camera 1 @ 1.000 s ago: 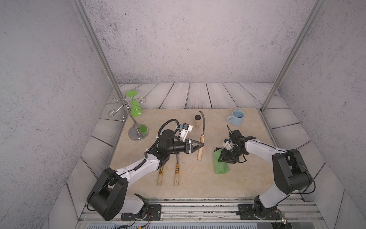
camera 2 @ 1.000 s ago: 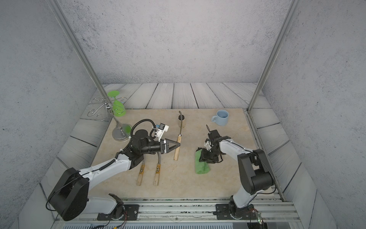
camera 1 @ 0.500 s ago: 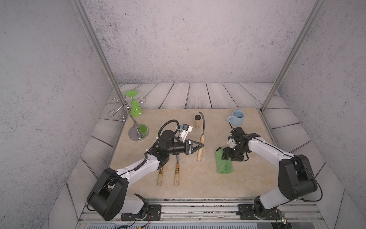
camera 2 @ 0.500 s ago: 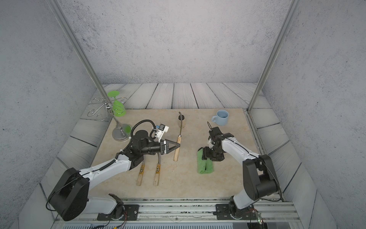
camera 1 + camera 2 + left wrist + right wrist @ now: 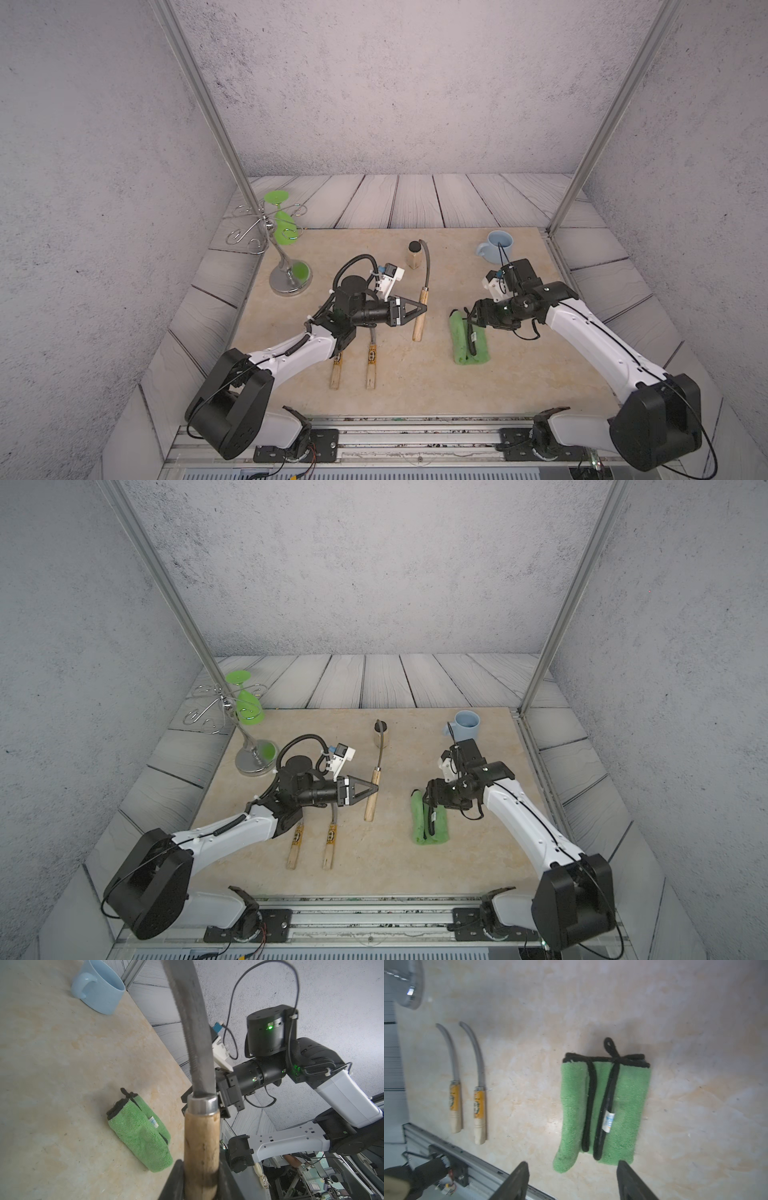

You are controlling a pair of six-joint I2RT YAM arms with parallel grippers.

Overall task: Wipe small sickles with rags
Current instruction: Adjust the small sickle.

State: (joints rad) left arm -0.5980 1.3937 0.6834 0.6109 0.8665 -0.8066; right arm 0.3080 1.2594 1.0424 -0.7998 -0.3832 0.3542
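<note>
Backing off the rag (image 5: 604,1105), jaws wider — right end effector (image 5: 572,1164); left end effector (image 5: 420,309) gripping a sickle (image 5: 201,1136)

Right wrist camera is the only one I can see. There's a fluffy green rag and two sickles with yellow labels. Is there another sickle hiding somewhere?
Observer: Yes. A third sickle is in the left gripper, which is shut on its wooden handle.
Operator: Does it have a yellow label too?
Observer: No, its handle is plain wood with no label showing.
Operator: What's behind my gripper?
Observer: A blue mug stands upright, farther back than the right gripper.
</note>
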